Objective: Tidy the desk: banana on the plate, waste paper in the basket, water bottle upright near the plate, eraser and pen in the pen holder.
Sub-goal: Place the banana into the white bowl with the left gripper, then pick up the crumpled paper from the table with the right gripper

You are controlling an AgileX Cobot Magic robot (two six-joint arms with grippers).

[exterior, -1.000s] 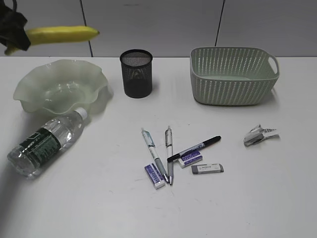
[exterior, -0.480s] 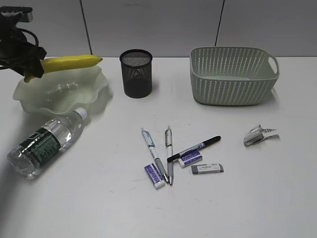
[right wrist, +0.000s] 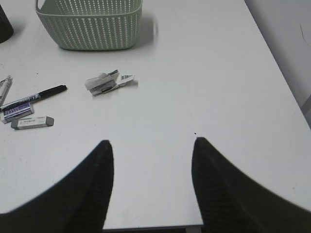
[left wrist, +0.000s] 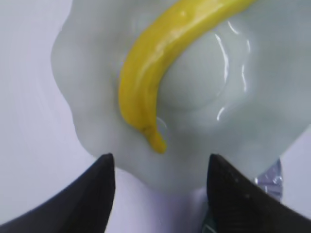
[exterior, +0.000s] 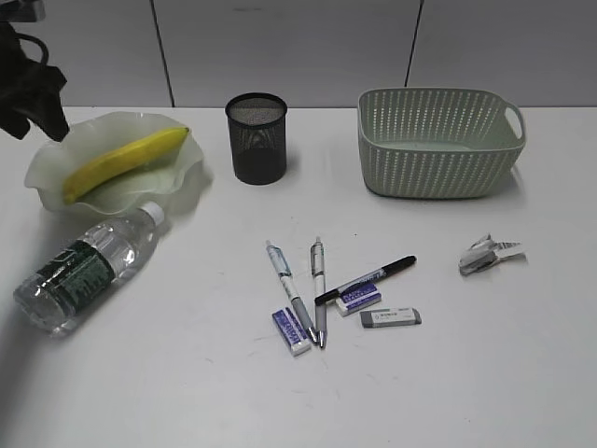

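Observation:
The banana lies inside the wavy pale green plate at the far left; it also shows in the left wrist view on the plate. My left gripper is open and empty above the plate's near rim; its arm shows at the exterior view's left edge. The water bottle lies on its side in front of the plate. The waste paper lies right of centre. The basket, pen holder, pens and erasers stand apart. My right gripper is open and empty.
Two more erasers lie among the pens, with a black marker across them. The desk's right edge and near edge show in the right wrist view. A grey panelled wall stands behind the desk.
My left gripper carried the banana down over the plate and let it go. The banana now lies in the plate and the gripper is above it, open. Nothing else moved.

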